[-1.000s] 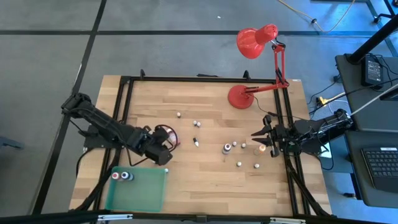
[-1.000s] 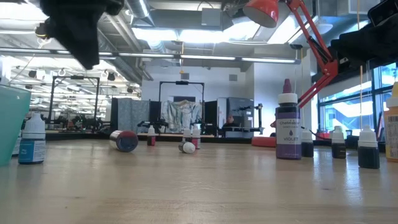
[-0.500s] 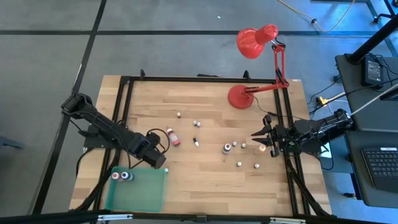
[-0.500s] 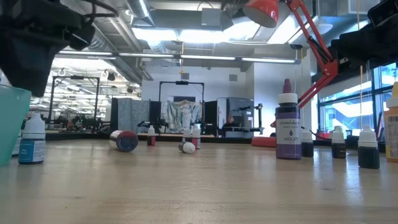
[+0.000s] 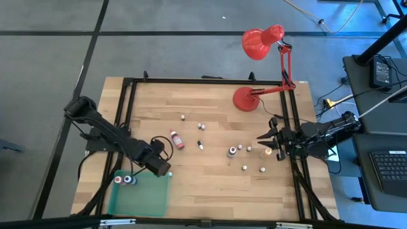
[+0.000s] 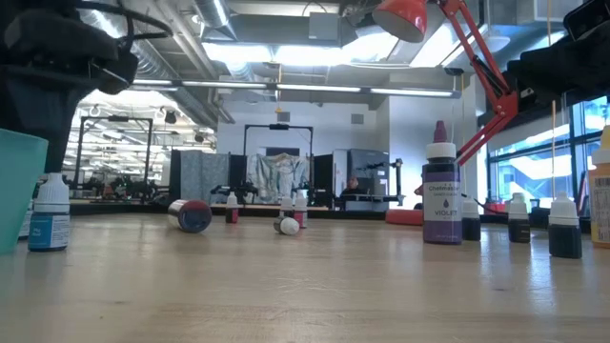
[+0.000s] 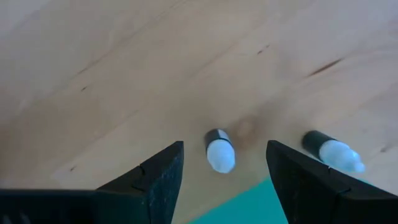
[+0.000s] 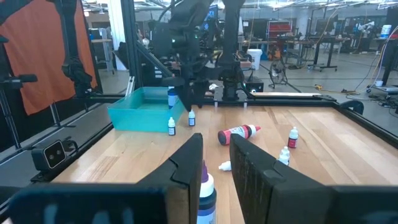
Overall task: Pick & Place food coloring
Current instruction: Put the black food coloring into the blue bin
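Left gripper [image 7: 222, 163] jaws open over upright dark bottle [image 7: 219, 150], white tip up, right gripper [image 5: 266, 145] jaws parted

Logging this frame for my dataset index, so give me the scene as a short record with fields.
left gripper: open, above the green tray's far edge, holding nothing
right gripper: by the table's right edge, near an orange bottle
in tray: two bottles
lying flat: red bottle
background: red desk lamp
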Controlling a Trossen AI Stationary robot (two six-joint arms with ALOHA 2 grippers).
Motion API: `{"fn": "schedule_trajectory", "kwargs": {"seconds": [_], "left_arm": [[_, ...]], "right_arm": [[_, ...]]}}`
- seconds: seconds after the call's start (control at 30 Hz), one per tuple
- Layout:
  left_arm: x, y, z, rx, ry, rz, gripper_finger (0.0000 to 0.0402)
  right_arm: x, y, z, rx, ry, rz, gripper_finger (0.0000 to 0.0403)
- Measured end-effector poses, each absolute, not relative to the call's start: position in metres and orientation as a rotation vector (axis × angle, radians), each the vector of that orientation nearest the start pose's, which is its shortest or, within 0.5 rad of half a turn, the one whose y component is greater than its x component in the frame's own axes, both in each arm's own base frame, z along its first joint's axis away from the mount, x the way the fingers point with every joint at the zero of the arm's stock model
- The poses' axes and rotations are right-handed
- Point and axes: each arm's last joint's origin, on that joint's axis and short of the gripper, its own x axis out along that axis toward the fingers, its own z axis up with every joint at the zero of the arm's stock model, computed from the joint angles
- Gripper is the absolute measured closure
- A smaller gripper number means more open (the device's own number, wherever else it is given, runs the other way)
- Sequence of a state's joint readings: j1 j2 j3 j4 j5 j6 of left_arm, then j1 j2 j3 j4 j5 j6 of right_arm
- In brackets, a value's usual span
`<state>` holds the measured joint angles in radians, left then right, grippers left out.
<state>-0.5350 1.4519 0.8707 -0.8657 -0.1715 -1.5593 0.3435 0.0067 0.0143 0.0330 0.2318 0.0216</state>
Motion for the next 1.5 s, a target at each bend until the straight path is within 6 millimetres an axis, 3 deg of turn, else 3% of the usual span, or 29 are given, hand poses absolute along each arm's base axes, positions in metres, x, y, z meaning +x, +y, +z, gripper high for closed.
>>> {"fn": "schedule_trajectory", "kwargs": {"seconds": [0.63, 1.5], "left_arm": [[0.215, -0.124, 0.165, -0.772, 1.311, 0.758, 0.0187], [0.214, -0.125, 0.167, -0.750, 1.366, 0.684, 0.0336]], "right_arm": [[0.093, 0.026, 0.171, 0.030, -0.038, 0.111, 0.0319], [0.093, 0.026, 0.171, 0.029, -0.038, 0.110, 0.0319]]}}
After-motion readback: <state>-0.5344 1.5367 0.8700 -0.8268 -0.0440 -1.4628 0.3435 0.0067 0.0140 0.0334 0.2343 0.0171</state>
